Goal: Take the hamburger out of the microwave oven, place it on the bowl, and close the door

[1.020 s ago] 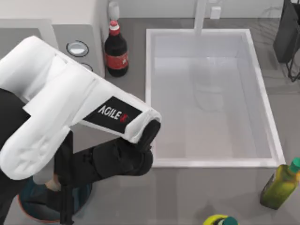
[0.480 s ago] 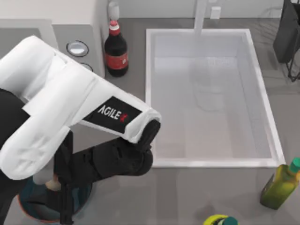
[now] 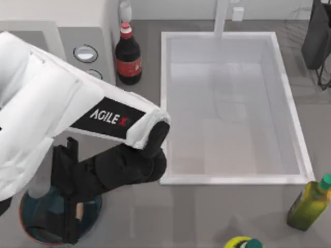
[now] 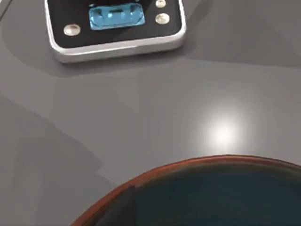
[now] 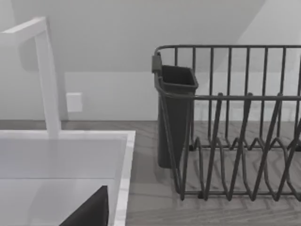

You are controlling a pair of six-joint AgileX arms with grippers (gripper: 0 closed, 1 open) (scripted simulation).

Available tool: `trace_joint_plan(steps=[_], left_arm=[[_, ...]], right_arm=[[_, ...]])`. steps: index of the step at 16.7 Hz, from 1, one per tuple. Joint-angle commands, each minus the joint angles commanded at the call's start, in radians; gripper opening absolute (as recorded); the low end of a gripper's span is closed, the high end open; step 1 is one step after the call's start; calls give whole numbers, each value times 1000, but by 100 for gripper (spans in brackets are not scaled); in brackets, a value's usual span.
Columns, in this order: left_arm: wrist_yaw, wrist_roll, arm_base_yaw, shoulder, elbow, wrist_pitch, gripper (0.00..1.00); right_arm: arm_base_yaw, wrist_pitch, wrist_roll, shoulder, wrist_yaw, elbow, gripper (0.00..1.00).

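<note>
The teal bowl [image 3: 31, 227] with its reddish rim sits at the table's front left; its rim [image 4: 197, 165] also fills the foot of the left wrist view. My left gripper [image 3: 70, 227] hangs over the bowl's right part. A sliver of the orange-tan hamburger [image 3: 78, 210] shows right beside the black gripper, within the bowl's outline; whether it is held I cannot tell. The white microwave oven [image 3: 88, 36] stands at the back left, its dial [image 3: 86, 52] visible. Its door is hidden under my left arm. My right arm is parked off to the right.
A dark cola bottle [image 3: 128, 59] stands beside the microwave. The large white sink [image 3: 165, 103] takes the middle, with a faucet [image 5: 47, 80]. A dish rack [image 5: 225, 122] is at the back right. A green bottle [image 3: 309, 202] stands front right, and a small scale [image 4: 115, 23] lies beyond the bowl.
My left arm has risen toward the camera and shifted left over the bowl. The hamburger sliver now shows on the gripper's right side instead of its left.
</note>
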Motion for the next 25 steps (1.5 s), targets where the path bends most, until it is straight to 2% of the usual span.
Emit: trace_joint_plan(steps=[3, 6, 12, 16, 19, 22, 25], left_arm=[[36, 187, 51, -160, -55, 104, 100], [88, 471, 121, -381, -142, 248, 100], [236, 1254, 302, -943, -412, 621, 100], [357, 1797, 438, -1365, -653, 906, 100], [451, 2147, 538, -1666, -847, 1117, 100], [535, 2424, 624, -1918, -1025, 1299, 100], [597, 2607, 686, -2094, -1159, 1430, 100]], right_arm=[[0, 0, 0, 0, 0, 0, 100], [0, 0, 0, 0, 0, 0, 100], [0, 0, 0, 0, 0, 0, 100], [0, 0, 0, 0, 0, 0, 100], [0, 0, 0, 0, 0, 0, 100], [0, 0, 0, 0, 0, 0, 100], [0, 0, 0, 0, 0, 0, 100]])
